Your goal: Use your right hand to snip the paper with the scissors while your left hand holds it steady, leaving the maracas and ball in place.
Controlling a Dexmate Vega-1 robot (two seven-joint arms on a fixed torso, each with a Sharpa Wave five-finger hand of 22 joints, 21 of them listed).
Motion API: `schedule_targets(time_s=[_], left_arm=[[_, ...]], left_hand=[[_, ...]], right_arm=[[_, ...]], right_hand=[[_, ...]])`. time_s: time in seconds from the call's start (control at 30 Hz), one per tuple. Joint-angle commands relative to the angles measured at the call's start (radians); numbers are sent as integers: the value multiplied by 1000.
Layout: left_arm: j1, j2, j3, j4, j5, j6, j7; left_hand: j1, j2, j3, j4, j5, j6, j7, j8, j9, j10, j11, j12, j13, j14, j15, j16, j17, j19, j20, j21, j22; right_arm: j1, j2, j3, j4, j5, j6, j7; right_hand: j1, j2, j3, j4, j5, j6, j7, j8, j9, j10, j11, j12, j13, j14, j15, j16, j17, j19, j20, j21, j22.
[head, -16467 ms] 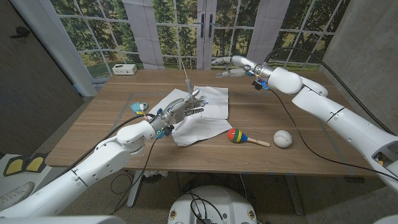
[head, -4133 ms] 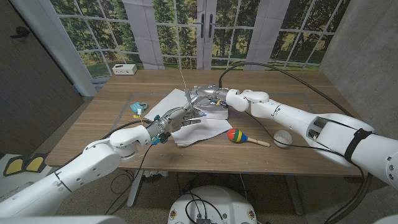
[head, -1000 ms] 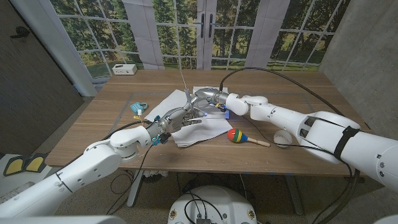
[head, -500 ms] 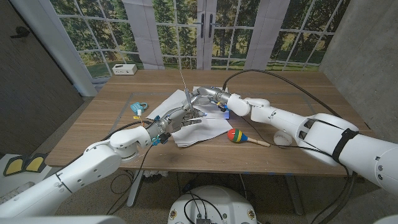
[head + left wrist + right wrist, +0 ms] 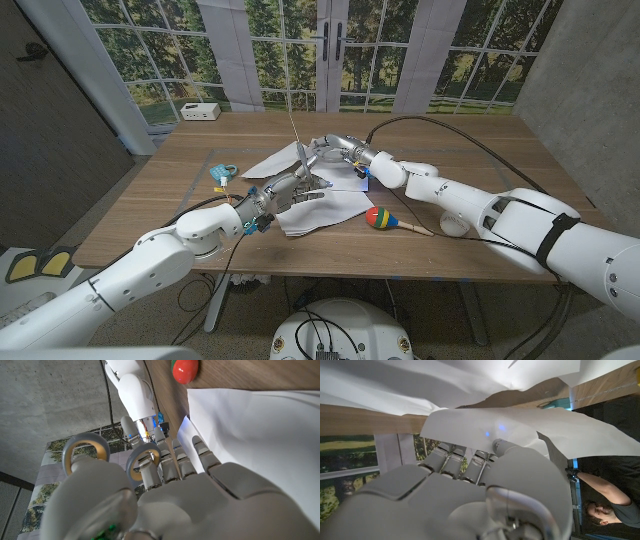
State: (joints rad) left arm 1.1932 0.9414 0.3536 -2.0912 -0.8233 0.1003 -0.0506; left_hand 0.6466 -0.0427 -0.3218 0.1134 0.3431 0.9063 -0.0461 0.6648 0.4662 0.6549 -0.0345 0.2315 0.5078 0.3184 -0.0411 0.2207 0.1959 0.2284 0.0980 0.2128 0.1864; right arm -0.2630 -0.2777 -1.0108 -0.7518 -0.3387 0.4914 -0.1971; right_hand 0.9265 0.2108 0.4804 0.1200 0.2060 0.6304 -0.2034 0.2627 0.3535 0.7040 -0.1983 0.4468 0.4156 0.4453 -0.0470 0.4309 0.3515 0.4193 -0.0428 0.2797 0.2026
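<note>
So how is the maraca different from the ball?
The maraca is red, green, blue and yellow; the ball is plain white. The maraca has a wooden handle sticking out toward the ball; the ball is just round. The right arm partly covers the ball, not the maraca. Both lie on the table.

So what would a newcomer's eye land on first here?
Both hands meeting over the white paper at mid-table: the left hand grips scissors pointing up, and the right hand lifts the paper's far edge. Next, the bright maraca lying beside the paper.
</note>
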Motion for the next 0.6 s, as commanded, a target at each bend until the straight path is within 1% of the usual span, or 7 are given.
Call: schedule_targets(time_s=[0.03,0.27,0.3,0.33,0.37,0.53,0.6], left_arm=[[2,2,-1,-4,5,-3,1],[1,4,0,-7,7,-2,0],[0,4,0,-7,7,-2,-1],[-1,4,1,-7,7,-2,-2],[-1,3,1,-7,6,-1,-3],[-8,4,3,-7,10,-3,-12],[-13,3,6,-3,5,3,-16]], left_hand=[[3,4,-1,2,1,-9,19,3,3,145,-133,-2,5,4,-45,-2,0,1,-8,-3,1],[4,4,-1,3,1,-7,21,3,2,146,-133,-3,6,4,-46,-2,0,1,-8,-3,1],[4,4,-1,3,1,-8,21,2,2,146,-133,-3,6,5,-46,-2,0,0,-8,-3,1],[4,4,-1,3,1,-8,22,3,2,146,-132,-3,6,5,-46,-2,0,0,-8,-3,1],[4,4,-1,3,1,-7,21,3,2,145,-132,-3,6,5,-47,-2,0,1,-8,-3,1],[5,4,-1,3,1,-8,22,3,3,145,-133,-4,6,5,-46,-2,-1,1,-8,-3,1],[5,4,-1,4,1,-7,21,2,2,145,-133,-4,7,5,-46,-2,-1,2,-9,-3,1]], right_arm=[[-31,6,63,11,120,19,51],[-47,18,115,26,235,24,144],[-52,20,125,24,253,24,151],[-54,19,129,22,258,24,153],[-57,18,134,16,266,19,158],[-71,24,167,6,346,1,232],[-77,31,190,3,400,-19,282]], right_hand=[[-1,-1,19,6,-5,-10,5,7,31,8,1,28,24,51,-187,19,23,33,-62,23,5],[-18,2,47,32,-7,-28,5,9,75,-6,16,56,52,108,-182,21,39,73,-55,54,10],[-22,1,50,34,-8,-31,5,10,84,-12,24,60,57,117,-182,21,42,87,-57,63,11],[-31,-2,54,34,-11,-33,7,16,108,-18,26,74,70,150,-183,28,55,150,-68,105,25],[-34,0,62,31,-11,-37,5,18,127,-22,24,85,79,189,-185,39,68,186,-82,139,42],[-41,0,75,32,-12,-44,8,23,156,-29,26,98,91,233,-182,44,82,215,-84,186,70],[-44,-2,82,31,-12,-46,18,27,173,-26,38,101,88,254,-183,44,88,241,-90,217,86]])
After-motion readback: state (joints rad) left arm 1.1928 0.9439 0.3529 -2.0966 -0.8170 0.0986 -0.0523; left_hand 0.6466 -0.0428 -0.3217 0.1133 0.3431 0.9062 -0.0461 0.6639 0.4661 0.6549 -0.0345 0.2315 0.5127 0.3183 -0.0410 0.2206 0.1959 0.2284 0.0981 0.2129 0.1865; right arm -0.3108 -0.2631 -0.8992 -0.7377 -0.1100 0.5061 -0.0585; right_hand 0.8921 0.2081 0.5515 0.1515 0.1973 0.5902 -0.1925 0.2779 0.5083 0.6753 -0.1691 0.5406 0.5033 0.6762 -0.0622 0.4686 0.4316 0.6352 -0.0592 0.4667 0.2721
